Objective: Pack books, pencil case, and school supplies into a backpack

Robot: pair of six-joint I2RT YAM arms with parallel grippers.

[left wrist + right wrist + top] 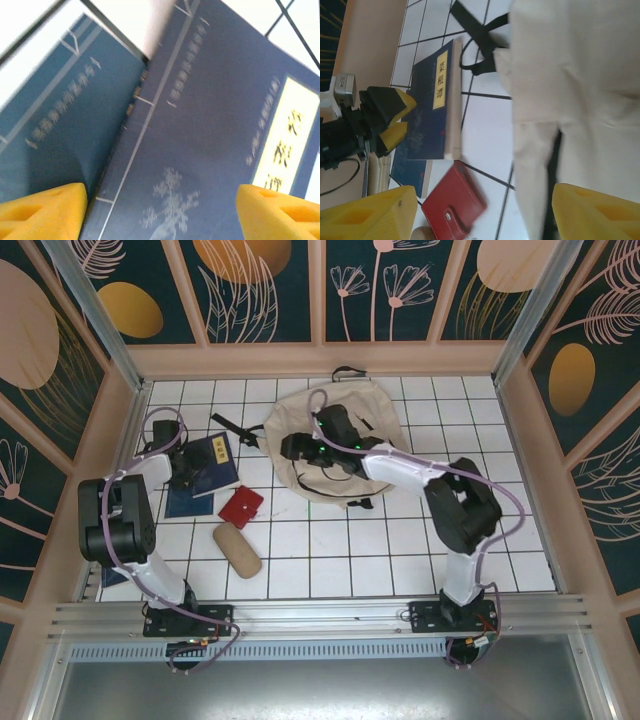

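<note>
1. Left gripper: it hangs well to the left of the backpack. Its yellow fingers stand wide apart over the upper cover, and nothing is visibly pinched between them.
2. Books: two navy covers with a pale yellow label lie left of the backpack, the upper one overlapping the lower. Expect them to be thin, light, fairly stiff and smooth-faced. Take the upper one by its raised free edge, where a finger can slip beneath.
3. Pencil case: a tan roll lies at the backpack's near left, right beside the red square. It is probably soft and light, so pinch it across the middle and expect it to give.
4. School supplies: a flat red square with a small snap tab lies just left of the backpack. It looks slick and low, so take it by a corner.
5. Backpack: beige cloth with black straps. It looks limp, so its mouth is likely to sag; hold it by the rim.
6. Right gripper: it hovers over the backpack's left part with its fingers set wide. You cannot tell whether they touch the cloth.
</note>
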